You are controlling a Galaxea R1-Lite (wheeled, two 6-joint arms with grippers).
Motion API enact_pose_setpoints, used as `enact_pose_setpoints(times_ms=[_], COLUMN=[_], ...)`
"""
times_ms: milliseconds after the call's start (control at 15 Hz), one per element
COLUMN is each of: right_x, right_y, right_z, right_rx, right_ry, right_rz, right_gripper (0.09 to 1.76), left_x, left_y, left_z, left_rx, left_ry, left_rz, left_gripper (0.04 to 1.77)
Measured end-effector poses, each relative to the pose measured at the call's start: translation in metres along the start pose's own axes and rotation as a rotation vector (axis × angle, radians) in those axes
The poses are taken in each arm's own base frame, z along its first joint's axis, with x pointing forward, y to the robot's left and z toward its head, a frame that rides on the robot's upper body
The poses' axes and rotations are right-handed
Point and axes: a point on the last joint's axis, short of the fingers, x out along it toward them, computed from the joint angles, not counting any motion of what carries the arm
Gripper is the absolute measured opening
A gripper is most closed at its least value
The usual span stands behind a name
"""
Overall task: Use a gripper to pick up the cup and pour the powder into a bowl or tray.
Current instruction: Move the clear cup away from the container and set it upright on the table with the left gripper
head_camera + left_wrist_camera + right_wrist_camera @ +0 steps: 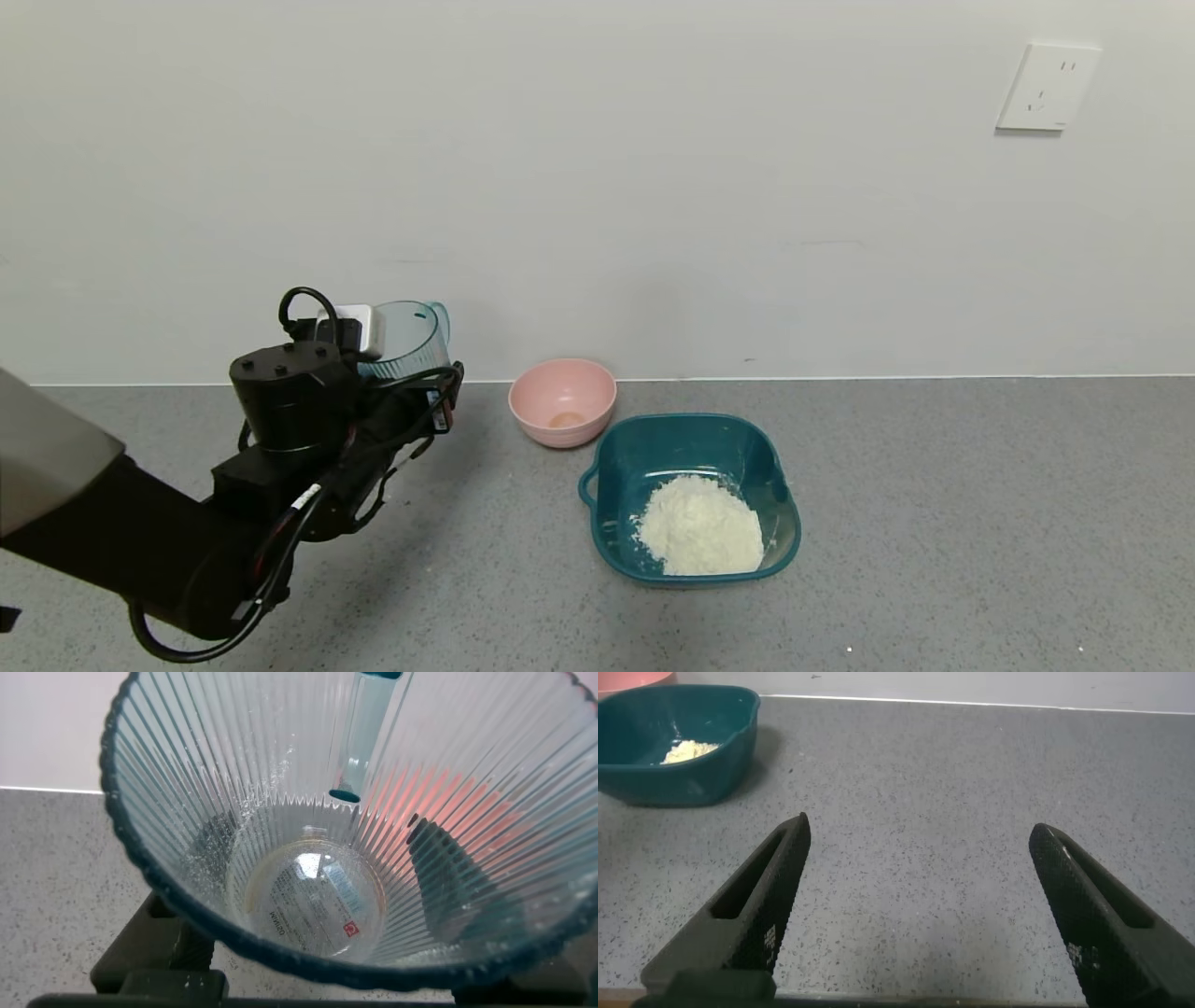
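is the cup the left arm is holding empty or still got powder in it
Empty: the cup shows its bare bottom label, with only specks clinging; the powder is heaped in the teal basin.

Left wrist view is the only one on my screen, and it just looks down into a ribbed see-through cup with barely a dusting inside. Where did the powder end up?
Observer: The powder lies in a heap inside the dark teal basin on the counter, off to the robot's right of the cup that the left hand holds.
Visitor: Is there any other dish out there?
Observer: Yes, a smaller pink bowl stands just behind the basin, near the wall.
Visitor: And the other hand, is it busy?
Observer: No. The right hand is open and holds nothing, over the grey counter, apart from the basin.
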Motion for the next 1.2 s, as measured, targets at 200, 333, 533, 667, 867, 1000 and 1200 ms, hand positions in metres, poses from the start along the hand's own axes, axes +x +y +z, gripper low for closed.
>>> enact_pose_setpoints(times_ms=[200,333,533,667,867,1000,1200], right_x=[0.000,0.000,0.000,0.000,0.000,0.000,0.000], right_y=[0.000,0.000,0.000,0.000,0.000,0.000,0.000], right_z=[0.000,0.000,0.000,0.000,0.000,0.000,0.000], right_rx=[0.000,0.000,0.000,0.000,0.000,0.000,0.000], right_ry=[0.000,0.000,0.000,0.000,0.000,0.000,0.000], right_rz=[0.000,0.000,0.000,0.000,0.000,0.000,0.000], right_gripper=[1.71,1.71,1.71,1.71,1.71,1.71,1.71], left_x=[0.013,0.020,0.028,0.033,0.040,0.044,0.050], left_y=[-0.002,-0.004,-0.006,-0.005,-0.002,0.001,0.006], left_z=[-0.014,-0.021,-0.033,-0.042,-0.057,-0.067,-0.080], left_rx=[-0.052,-0.083,-0.097,-0.101,-0.093,-0.085,-0.078], left_ry=[0.030,0.043,0.070,0.067,0.070,0.096,0.124], left_rz=[0.015,0.023,0.026,0.031,0.043,0.057,0.074], left_gripper=[1.30,1.30,1.30,1.30,1.30,1.30,1.30])
